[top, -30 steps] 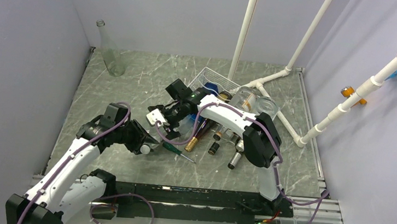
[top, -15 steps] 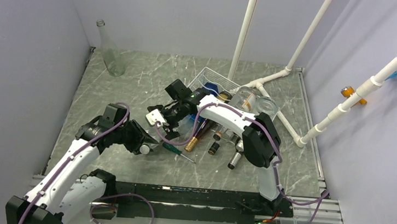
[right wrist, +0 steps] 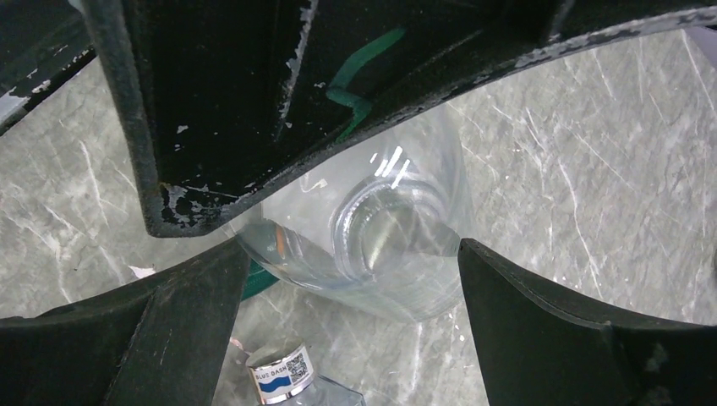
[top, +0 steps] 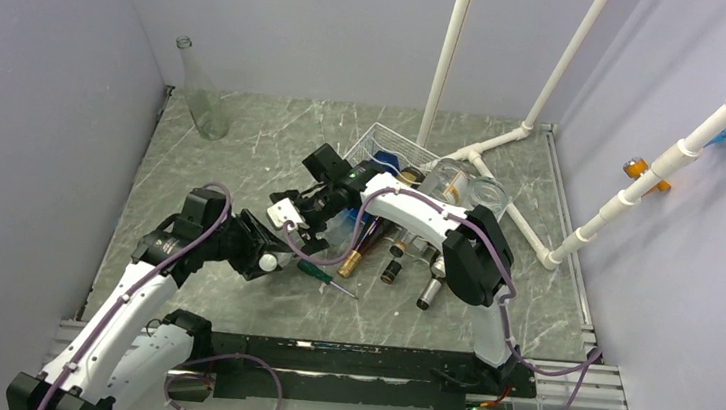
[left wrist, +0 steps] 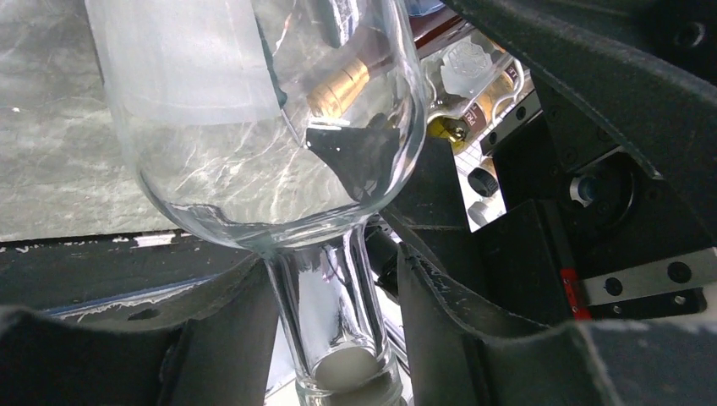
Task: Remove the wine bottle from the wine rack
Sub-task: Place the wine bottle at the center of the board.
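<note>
1 clear wine bottle (left wrist: 270, 110): off the wine rack (top: 383, 145), just near-left of it. 2 hands on it: left hand (left wrist: 334, 288) narrow, clamping the neck; right hand (right wrist: 351, 279) wide, open around the body. 1 further clear bottle (top: 198, 99) upright, far-left corner.

bright even light | soft shadows | glass glare | near fingers (left wrist: 211, 338) blurred

Bottle label (right wrist: 283, 370), "BLUE DASH", QR code
</note>
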Robot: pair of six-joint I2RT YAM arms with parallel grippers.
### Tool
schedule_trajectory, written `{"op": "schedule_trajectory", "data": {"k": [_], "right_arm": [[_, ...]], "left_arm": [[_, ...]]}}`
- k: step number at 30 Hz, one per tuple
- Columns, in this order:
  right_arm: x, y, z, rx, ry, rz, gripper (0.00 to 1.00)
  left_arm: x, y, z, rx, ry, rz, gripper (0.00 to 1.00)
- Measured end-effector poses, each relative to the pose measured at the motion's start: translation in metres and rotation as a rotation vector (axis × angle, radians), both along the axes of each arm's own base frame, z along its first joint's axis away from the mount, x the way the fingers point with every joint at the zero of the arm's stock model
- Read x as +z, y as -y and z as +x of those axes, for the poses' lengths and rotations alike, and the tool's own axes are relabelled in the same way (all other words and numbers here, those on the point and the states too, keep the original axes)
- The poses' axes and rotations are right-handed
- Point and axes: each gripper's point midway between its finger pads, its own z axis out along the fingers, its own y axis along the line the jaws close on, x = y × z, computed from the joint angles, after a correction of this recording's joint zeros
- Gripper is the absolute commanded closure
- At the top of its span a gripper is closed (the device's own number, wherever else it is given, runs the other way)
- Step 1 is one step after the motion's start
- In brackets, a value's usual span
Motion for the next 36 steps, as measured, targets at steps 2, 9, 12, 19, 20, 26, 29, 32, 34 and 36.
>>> {"op": "schedule_trajectory", "data": {"k": [2,9,12,19,20,26,29,32,34,36], "right_arm": [[0.000,0.000,0.000,0.000,0.000,0.001,0.05],[0.000,-0.001,0.000,-0.009,-0.018,-0.001,0.05],[0.000,-0.002,0.001,-0.012,-0.033,0.002,0.04],[0.001,-0.003,0.003,-0.019,-0.065,0.006,0.04],[0.001,-0.003,0.003,-0.021,-0.072,0.007,0.04],[0.001,-0.003,0.010,-0.036,-0.106,0.013,0.03],[0.001,-0.003,0.014,-0.042,-0.120,0.016,0.03],[0.000,-0.003,0.017,-0.049,-0.132,0.017,0.03],[0.000,-0.004,0.019,-0.053,-0.148,0.017,0.03],[0.000,-0.004,0.021,-0.056,-0.167,0.016,0.02]], "left_arm": [[0.001,0.000,0.001,-0.001,0.005,-0.005,0.40],[0.005,0.000,0.003,0.002,0.025,-0.014,0.36],[0.005,0.000,0.004,0.006,0.026,-0.014,0.36],[0.008,-0.002,0.006,0.011,0.041,-0.014,0.36],[0.008,-0.002,0.007,0.011,0.044,-0.013,0.35],[0.016,-0.002,0.014,0.006,0.082,-0.019,0.35],[0.019,-0.002,0.019,0.001,0.093,-0.022,0.35],[0.020,-0.002,0.023,-0.005,0.098,-0.021,0.35],[0.021,-0.002,0.025,-0.005,0.097,-0.021,0.35],[0.022,-0.003,0.027,-0.005,0.093,-0.024,0.35]]}}
